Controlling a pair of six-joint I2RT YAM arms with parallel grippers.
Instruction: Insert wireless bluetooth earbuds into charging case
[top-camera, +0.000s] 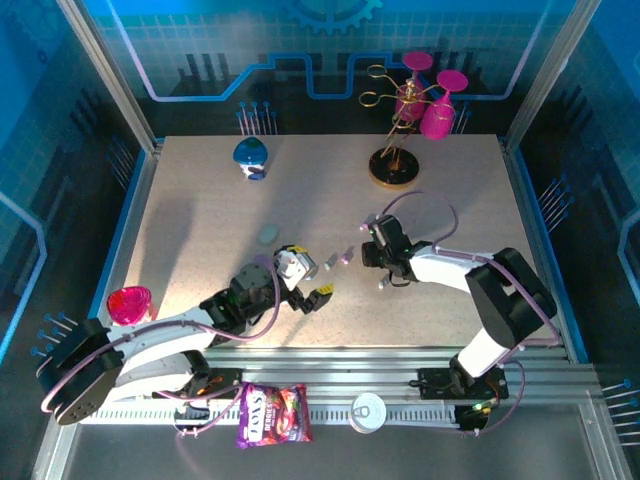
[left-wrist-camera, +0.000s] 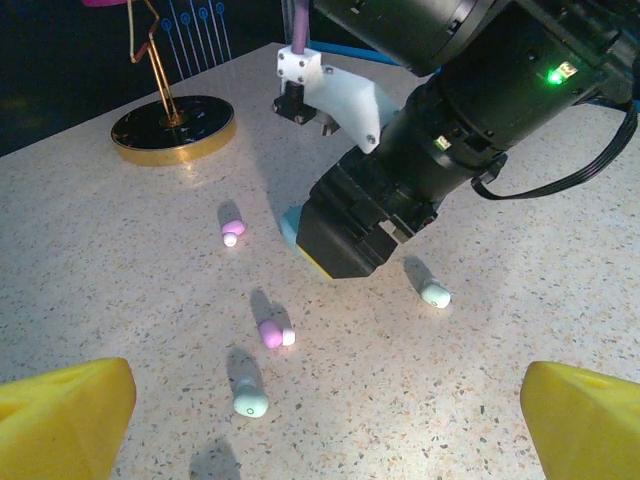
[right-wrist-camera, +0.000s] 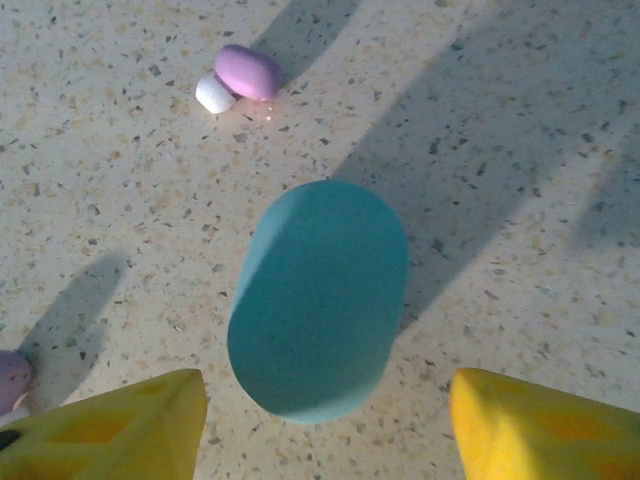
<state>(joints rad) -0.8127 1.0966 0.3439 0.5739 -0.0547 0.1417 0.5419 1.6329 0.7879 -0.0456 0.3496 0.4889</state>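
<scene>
A teal pebble-shaped charging case (right-wrist-camera: 320, 295) lies closed on the speckled table. My right gripper (right-wrist-camera: 325, 390) hovers over it, its yellow fingers (right-wrist-camera: 130, 425) on either side with a gap to each, so it is open. In the left wrist view only a pale blue edge of that case (left-wrist-camera: 289, 226) peeks out under the right gripper (left-wrist-camera: 350, 235). Several earbuds lie loose: lilac ones (left-wrist-camera: 232, 230) (left-wrist-camera: 272, 333) and pale ones (left-wrist-camera: 250, 400) (left-wrist-camera: 435, 294). My left gripper (left-wrist-camera: 320, 440) is open and empty, just short of them. A second pale case (top-camera: 267, 234) lies further left.
A gold stand with pink glasses (top-camera: 395, 165) is at the back, a blue-and-white object (top-camera: 250, 157) at the back left. A pink cup (top-camera: 130, 303) sits by the left arm. A candy bag (top-camera: 273, 412) and a white tin (top-camera: 368, 410) lie on the front rail.
</scene>
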